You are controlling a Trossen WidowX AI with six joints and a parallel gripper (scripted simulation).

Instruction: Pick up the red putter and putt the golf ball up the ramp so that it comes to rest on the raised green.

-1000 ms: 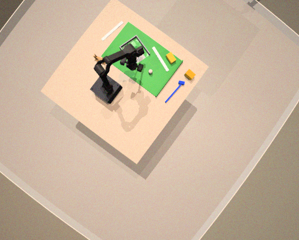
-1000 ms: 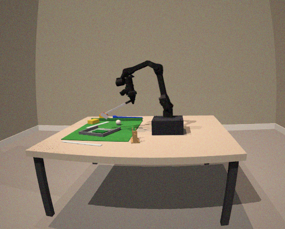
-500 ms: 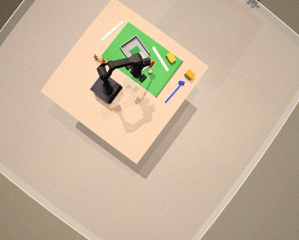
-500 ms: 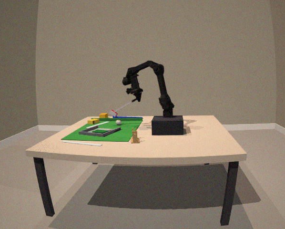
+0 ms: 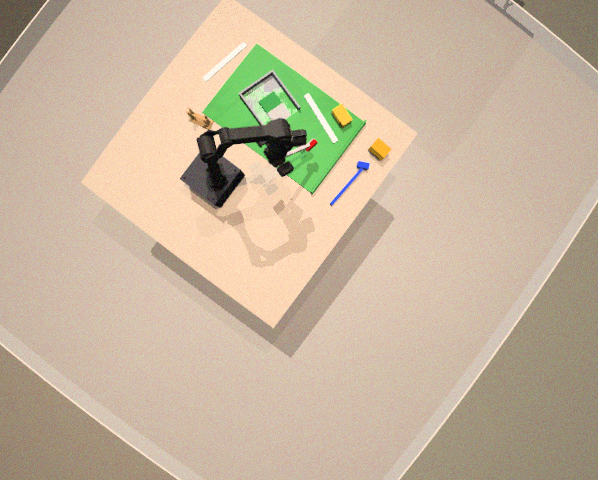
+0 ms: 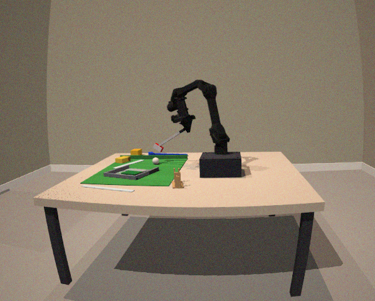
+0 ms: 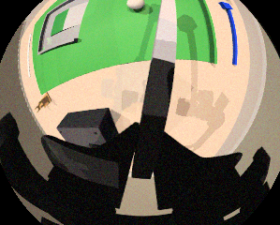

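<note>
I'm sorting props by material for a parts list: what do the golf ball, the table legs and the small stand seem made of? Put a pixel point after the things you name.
Golf ball [image 6: 155, 160] [image 7: 136, 4]: probably smooth plastic, plain white. Table legs [image 6: 58, 246] [image 6: 301, 254]: dark, straight-edged, perhaps painted metal. Small stand [image 6: 177, 180] [image 5: 200, 118] [image 7: 44, 101]: likely wood, judging by its tan-brown color.
</note>
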